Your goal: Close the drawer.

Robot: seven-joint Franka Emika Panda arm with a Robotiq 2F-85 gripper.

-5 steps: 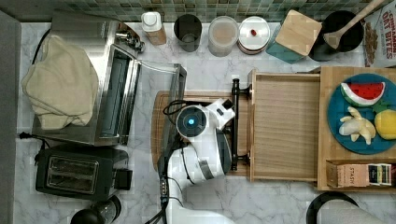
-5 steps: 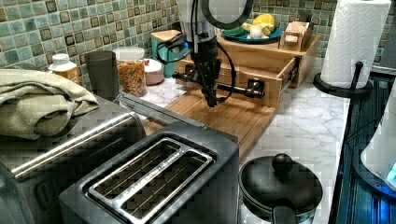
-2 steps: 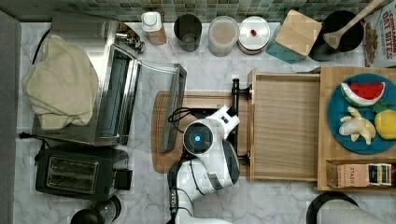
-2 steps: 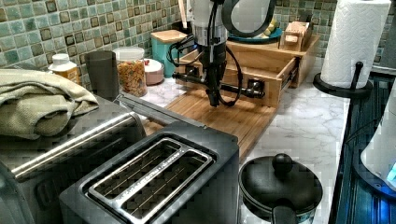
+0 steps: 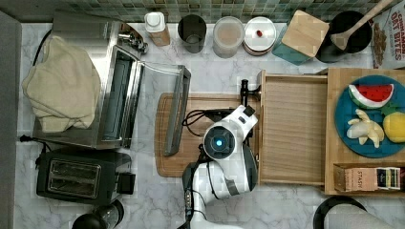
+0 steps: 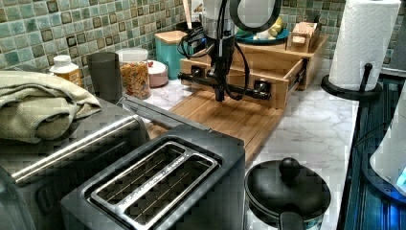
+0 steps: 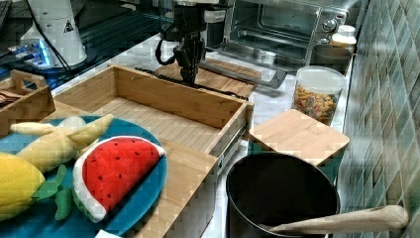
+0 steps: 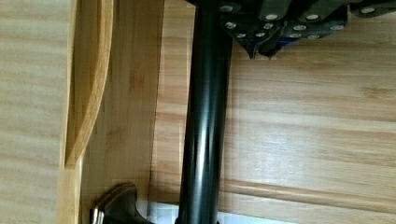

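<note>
Top view: the drawer [image 5: 293, 129] stands pulled out of its wooden cabinet [image 5: 365, 183] toward the top view's left, its plain bottom bare. Its black handle [image 5: 244, 95] runs along the front edge, partly under the arm [image 5: 219, 143].

Left view: the tool [image 6: 219, 91] hangs vertically, tips down at the front of the handle [image 6: 225, 86], near its middle. Its fingers are drawn narrow, close together, gripping nothing. Whether they touch the bar cannot be told.

Right view: the tool [image 7: 188, 67] sits just outside the drawer front [image 7: 178, 99], above the board [image 7: 223, 79].

Wrist view: the handle [image 8: 205, 121] runs as a black bar beside the tool [image 8: 261, 49], over the board [image 8: 308, 135].

Surroundings, top view: the board [image 5: 169, 138] lies on the marble worktop [image 5: 286, 210], touching the drawer front. The oven [image 5: 114, 95] stands at the top view's left with its glass door [image 5: 176, 109] dropped open over the board's edge; a cloth [image 5: 62, 90] lies on top. A toaster [image 5: 76, 176] sits below it. The cabinet top carries a blue plate [image 5: 348, 138] of toy fruit. Jars [image 5: 227, 36] line the tiled wall.
</note>
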